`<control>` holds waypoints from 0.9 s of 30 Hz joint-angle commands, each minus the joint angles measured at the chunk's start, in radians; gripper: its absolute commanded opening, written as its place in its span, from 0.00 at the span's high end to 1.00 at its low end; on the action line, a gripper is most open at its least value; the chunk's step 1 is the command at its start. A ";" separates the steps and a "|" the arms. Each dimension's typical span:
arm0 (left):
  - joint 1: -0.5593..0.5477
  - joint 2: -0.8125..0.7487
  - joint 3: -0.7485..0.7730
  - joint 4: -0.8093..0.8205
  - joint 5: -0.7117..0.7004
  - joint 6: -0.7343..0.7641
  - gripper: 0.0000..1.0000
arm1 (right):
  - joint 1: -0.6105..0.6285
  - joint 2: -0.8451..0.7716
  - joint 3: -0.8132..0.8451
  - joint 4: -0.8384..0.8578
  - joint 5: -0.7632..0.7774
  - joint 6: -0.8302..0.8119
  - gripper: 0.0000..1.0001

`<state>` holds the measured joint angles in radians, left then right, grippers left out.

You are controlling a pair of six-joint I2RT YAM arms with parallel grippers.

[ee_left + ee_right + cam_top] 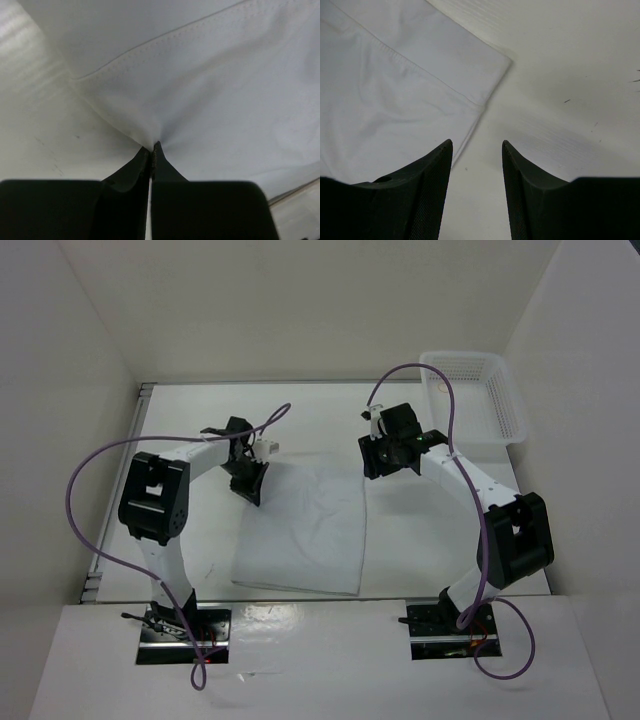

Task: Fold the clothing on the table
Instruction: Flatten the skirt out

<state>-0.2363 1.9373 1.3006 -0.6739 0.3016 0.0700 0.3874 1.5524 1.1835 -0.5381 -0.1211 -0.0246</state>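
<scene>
Arm bases: the left base (183, 628) and the right base (445, 625) are bolted at the 6 o'clock edge of the table (190, 420); a purple cable (85, 530) loops off each arm.
Clothing: the white clothing (305, 530) lies flat near the middle of the table, a little toward 6 o'clock; it is roughly rectangular and softly creased.
Left gripper: the left gripper (151, 154) is down at the cloth's 10 o'clock corner; its jaws are clenched on a pinch of the fabric, just inside a stitched hem (165, 42); wrinkles fan away from the pinch into the cloth; bare tabletop shows at its 9 o'clock.
Right gripper: the right gripper (476, 145) hangs over the cloth's 1 o'clock corner; its jaws stand apart and grasp nothing; the hemmed corner lies toward 11 o'clock of the fingertips, with bare table between them and off to 1 o'clock.
Basket: a white mesh basket (505, 405) sits at the table's 1 o'clock corner, well apart from the cloth.
</scene>
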 commanded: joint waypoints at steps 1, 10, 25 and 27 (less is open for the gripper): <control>0.023 -0.055 -0.041 -0.067 0.042 -0.021 1.00 | -0.004 -0.034 -0.007 0.020 -0.011 -0.012 0.51; 0.063 -0.244 -0.054 -0.131 0.131 0.027 0.07 | -0.004 -0.025 -0.007 0.020 -0.011 -0.021 0.47; 0.158 -0.075 0.095 -0.030 0.151 0.108 0.29 | -0.004 -0.015 -0.007 0.020 -0.011 -0.021 0.50; 0.158 -0.034 0.127 -0.021 0.151 0.108 0.29 | -0.004 -0.025 -0.007 0.020 -0.011 -0.021 0.50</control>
<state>-0.0753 1.8637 1.3670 -0.7223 0.4141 0.1551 0.3874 1.5528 1.1831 -0.5381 -0.1215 -0.0395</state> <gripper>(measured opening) 0.707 0.503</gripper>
